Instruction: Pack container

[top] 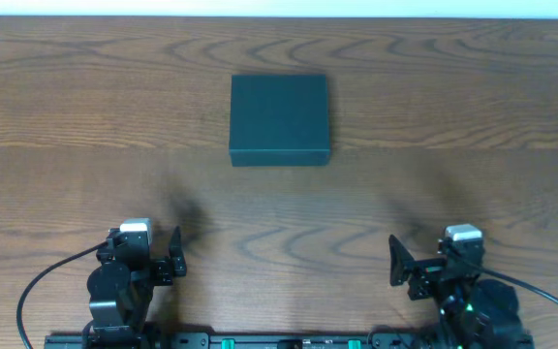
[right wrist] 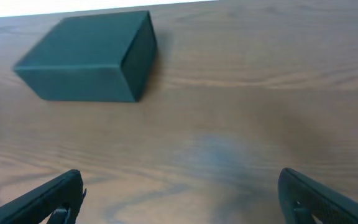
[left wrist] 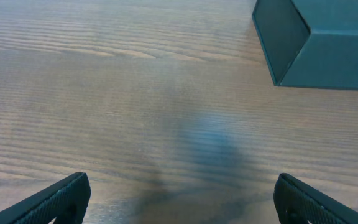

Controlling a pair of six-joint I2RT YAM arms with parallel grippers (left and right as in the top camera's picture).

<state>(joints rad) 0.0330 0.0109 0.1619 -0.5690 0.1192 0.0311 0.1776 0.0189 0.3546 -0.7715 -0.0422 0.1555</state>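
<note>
The container (top: 279,118) is a dark square box with its lid down, standing alone on the wooden table at centre back. My left gripper (top: 169,258) rests near the front edge at the left, well short of the box. It is open, with nothing between its fingers. My right gripper (top: 401,264) mirrors it at the front right, also open with nothing in it. In the left wrist view, the container (left wrist: 328,43) shows at the upper right, far beyond the spread gripper (left wrist: 182,186). In the right wrist view, the container (right wrist: 86,59) lies at the upper left, ahead of the wide gripper (right wrist: 180,180).
The wooden table (top: 473,194) runs the full width of the overhead view, with its far edge against a pale strip (top: 279,8) at the top. Black cables (top: 37,291) loop out from both arm bases along the front edge.
</note>
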